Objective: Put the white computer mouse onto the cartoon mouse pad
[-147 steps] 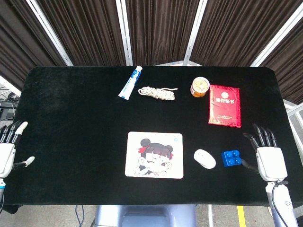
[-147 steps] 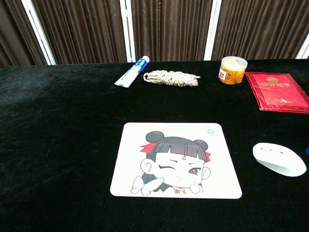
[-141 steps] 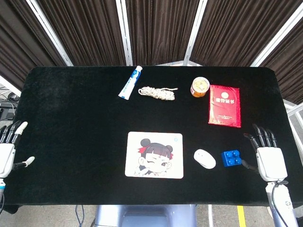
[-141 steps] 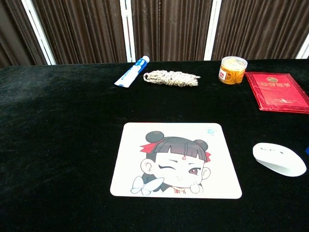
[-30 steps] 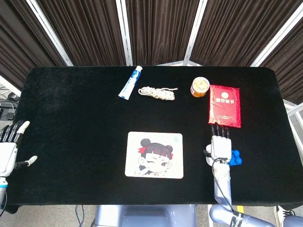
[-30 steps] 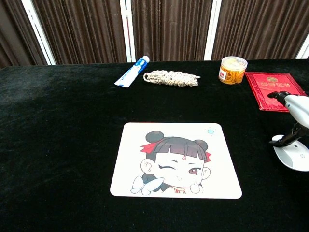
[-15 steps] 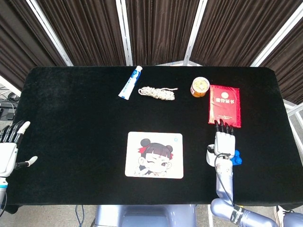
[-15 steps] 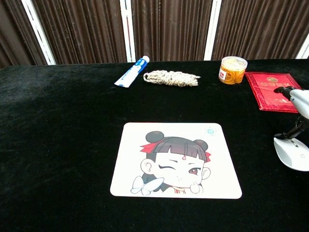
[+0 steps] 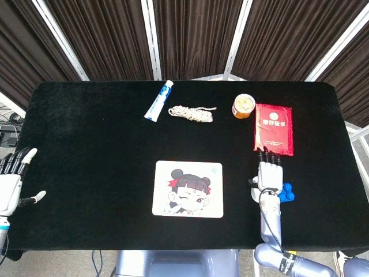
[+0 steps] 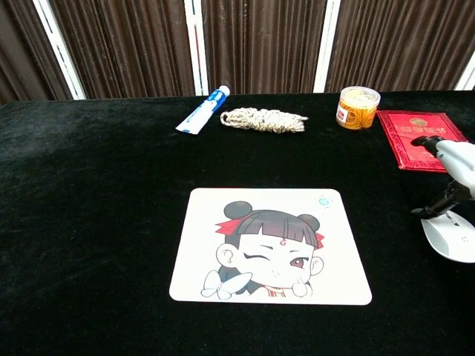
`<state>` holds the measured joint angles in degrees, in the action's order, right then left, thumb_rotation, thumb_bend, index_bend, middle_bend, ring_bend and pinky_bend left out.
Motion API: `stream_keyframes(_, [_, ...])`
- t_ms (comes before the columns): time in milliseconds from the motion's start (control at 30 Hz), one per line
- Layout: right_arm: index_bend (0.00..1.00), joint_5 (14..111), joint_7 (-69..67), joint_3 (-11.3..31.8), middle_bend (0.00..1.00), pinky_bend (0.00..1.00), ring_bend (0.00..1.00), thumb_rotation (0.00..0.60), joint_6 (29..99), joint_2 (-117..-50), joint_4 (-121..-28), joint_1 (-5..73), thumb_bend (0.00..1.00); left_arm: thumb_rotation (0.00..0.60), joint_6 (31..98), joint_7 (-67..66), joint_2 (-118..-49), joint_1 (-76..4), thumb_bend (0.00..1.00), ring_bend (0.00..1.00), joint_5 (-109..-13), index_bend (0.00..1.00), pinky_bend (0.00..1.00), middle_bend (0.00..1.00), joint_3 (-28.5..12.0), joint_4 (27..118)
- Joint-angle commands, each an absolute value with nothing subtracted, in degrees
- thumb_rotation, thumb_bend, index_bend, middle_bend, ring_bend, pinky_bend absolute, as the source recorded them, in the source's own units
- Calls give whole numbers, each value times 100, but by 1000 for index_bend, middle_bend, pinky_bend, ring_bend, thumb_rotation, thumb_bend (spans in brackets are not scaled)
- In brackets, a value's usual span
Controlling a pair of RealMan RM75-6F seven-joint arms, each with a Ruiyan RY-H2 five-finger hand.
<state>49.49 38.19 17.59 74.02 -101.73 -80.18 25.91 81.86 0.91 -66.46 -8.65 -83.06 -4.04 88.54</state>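
Observation:
The cartoon mouse pad (image 9: pixel 188 189) (image 10: pixel 270 246) lies flat at the table's front centre, with nothing on it. The white computer mouse (image 10: pixel 453 239) sits on the black cloth to the right of the pad, cut off by the chest view's right edge. My right hand (image 9: pixel 269 176) (image 10: pixel 451 172) hovers over the mouse with its fingers stretched forward and its thumb down by the mouse's left edge. In the head view it hides most of the mouse. My left hand (image 9: pixel 10 184) is open beside the table's left edge, holding nothing.
A blue toy brick (image 9: pixel 287 192) lies just right of my right hand. A red booklet (image 9: pixel 273 128) is right in front of its fingertips, with a small yellow jar (image 9: pixel 243 106) beside it. A toothpaste tube (image 9: pixel 159 100) and a rope bundle (image 9: pixel 191 112) lie at the back.
My right hand came in from the table's right edge to above the mouse, and has just shifted slightly left. The mouse stands a little further right than at first. The left hand has not moved.

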Motion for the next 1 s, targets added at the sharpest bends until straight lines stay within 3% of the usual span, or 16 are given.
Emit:
stream_keyframes(33, [0, 4976, 3861, 1708, 0, 0, 0, 600, 7457, -10247, -8074, 2622, 189, 600, 8185, 97, -6645, -866, 128, 0, -8309, 0, 0, 0, -404, 8853])
stream_keyframes(1000, [0, 4448, 4301, 1852, 0, 0, 0, 600, 7714, -10125, -7749, 2653, 193, 600, 8122, 103, -6608, -880, 129, 0, -8302, 0, 0, 0, -381, 8918])
